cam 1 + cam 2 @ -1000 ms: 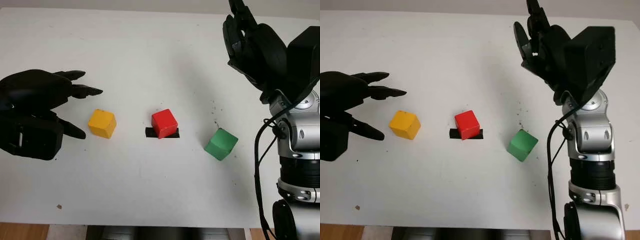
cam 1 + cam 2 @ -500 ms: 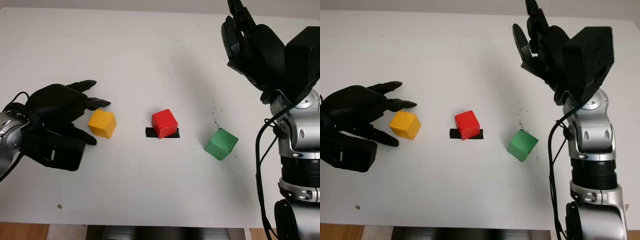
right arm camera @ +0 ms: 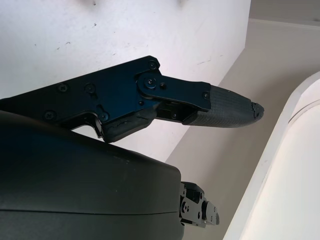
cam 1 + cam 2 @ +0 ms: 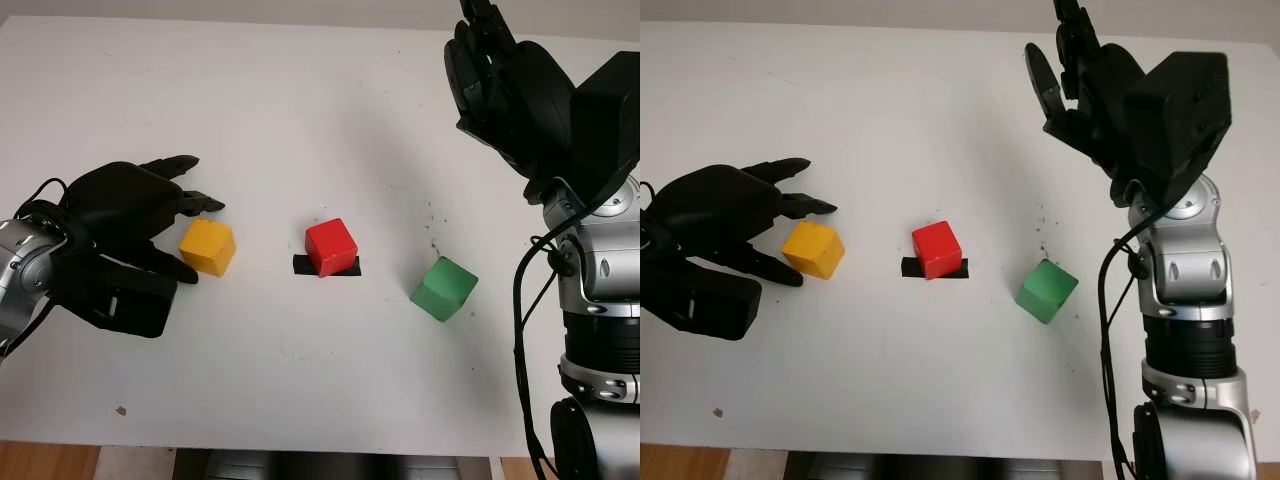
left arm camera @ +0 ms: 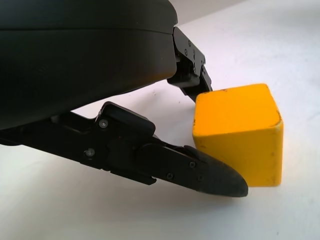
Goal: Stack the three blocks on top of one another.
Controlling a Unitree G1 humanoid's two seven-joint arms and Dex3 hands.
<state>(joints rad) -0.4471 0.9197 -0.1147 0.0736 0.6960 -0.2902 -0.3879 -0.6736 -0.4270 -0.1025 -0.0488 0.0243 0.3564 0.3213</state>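
Left robot hand (image 4: 150,225) brackets the yellow block (image 4: 207,246) at 9 o'clock of the red block (image 4: 330,246), not gripping; green block (image 4: 443,288) at 3 o'clock; right robot hand (image 4: 490,70) open, raised at 1 o'clock

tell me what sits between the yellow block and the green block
The red block, sitting on a strip of black tape, lies between the yellow block and the green block, with bare table on either side, seen in both eye views.
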